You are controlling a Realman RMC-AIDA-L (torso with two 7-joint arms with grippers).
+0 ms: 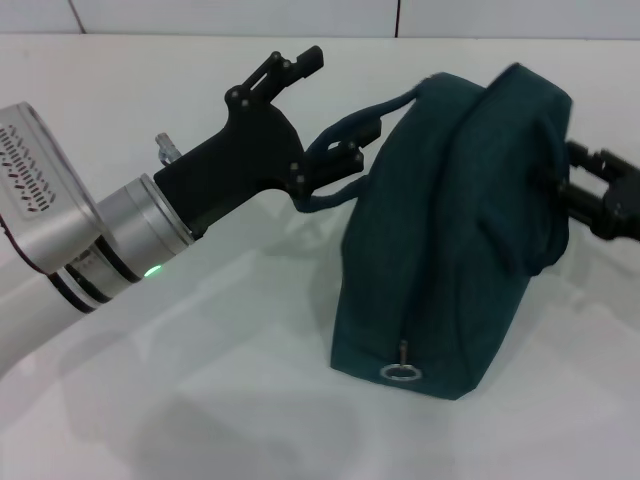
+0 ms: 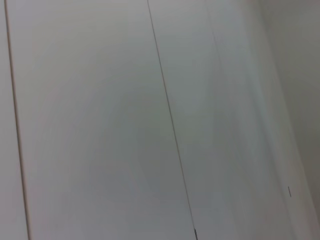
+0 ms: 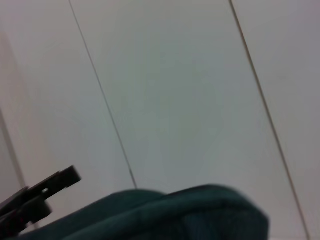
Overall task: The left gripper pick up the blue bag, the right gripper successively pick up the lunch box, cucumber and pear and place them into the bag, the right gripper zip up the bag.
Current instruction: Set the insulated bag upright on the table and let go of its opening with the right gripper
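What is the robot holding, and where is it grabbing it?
The left pincer holds the blue bag by its carry handle. The right pincer is pressed against the bag's far side; whether it is gripping there cannot be told.

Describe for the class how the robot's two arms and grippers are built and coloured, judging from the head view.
The left arm is a silver-grey cylinder with a perforated vent panel, black ring bands and a small green light. Its left gripper is matte black, angular plastic with bolted linkage fingers. Only part of the right gripper shows: the same black, jointed build.
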